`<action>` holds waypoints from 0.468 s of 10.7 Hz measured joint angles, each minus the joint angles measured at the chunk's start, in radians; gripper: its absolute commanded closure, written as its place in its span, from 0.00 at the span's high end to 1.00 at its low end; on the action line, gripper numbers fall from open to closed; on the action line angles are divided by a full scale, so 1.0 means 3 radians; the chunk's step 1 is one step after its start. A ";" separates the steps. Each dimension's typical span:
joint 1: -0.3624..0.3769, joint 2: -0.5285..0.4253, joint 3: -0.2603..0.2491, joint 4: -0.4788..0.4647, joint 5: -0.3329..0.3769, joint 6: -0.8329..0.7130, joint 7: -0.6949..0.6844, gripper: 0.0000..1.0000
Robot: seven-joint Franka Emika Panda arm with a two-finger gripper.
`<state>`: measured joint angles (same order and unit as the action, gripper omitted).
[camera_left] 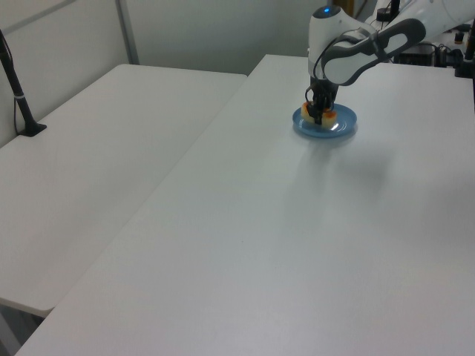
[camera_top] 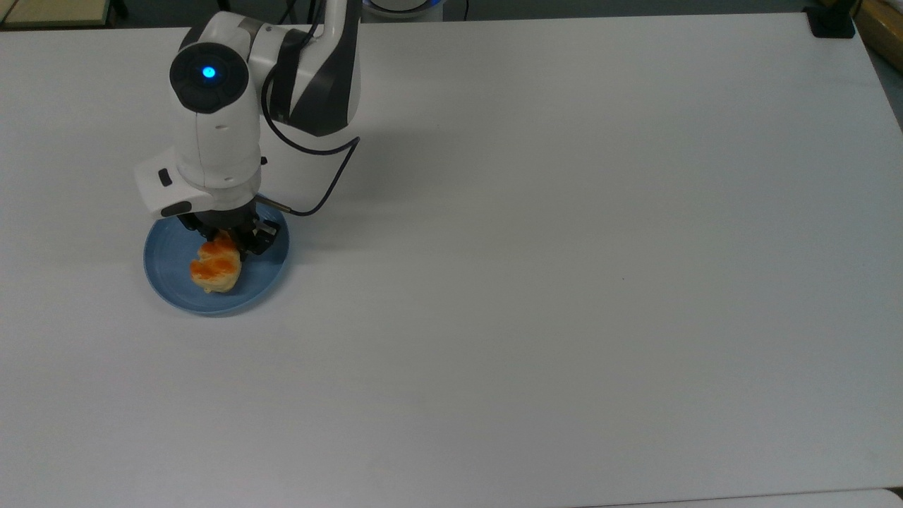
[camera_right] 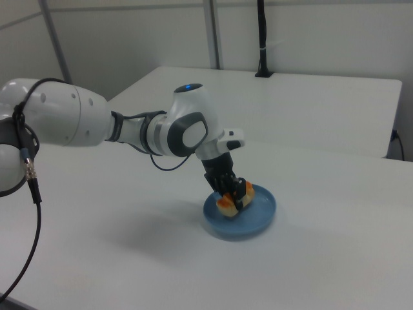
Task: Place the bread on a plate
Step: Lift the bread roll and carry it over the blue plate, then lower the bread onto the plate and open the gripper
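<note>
Claw (camera_top: 224,242) grips the bread (camera_top: 214,266) by its upper end, as we see in the top view, and holds it low inside the plate (camera_top: 166,257) on the tabletop (camera_top: 564,282). We judge this low, centred hold keeps the roll from tumbling over the rim at release.

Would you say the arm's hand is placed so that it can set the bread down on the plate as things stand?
Probably yes. The hand is shut on the bread directly over the plate, low inside its rim, and nothing else lies on the plate or stands in the way.
</note>
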<state>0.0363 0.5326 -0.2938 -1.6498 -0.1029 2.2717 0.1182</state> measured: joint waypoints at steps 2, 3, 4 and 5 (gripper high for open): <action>-0.0004 0.0042 0.0000 0.0000 0.0000 0.0030 0.0000 1.00; -0.0008 0.0042 0.0000 0.0005 0.0000 0.0031 0.0000 1.00; -0.0009 0.0040 0.0000 0.0008 0.0000 0.0032 0.0001 1.00; -0.0009 0.0036 0.0000 0.0012 0.0000 0.0032 0.0001 1.00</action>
<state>0.0336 0.5436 -0.2938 -1.6461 -0.1028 2.2812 0.1184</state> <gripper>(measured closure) 0.004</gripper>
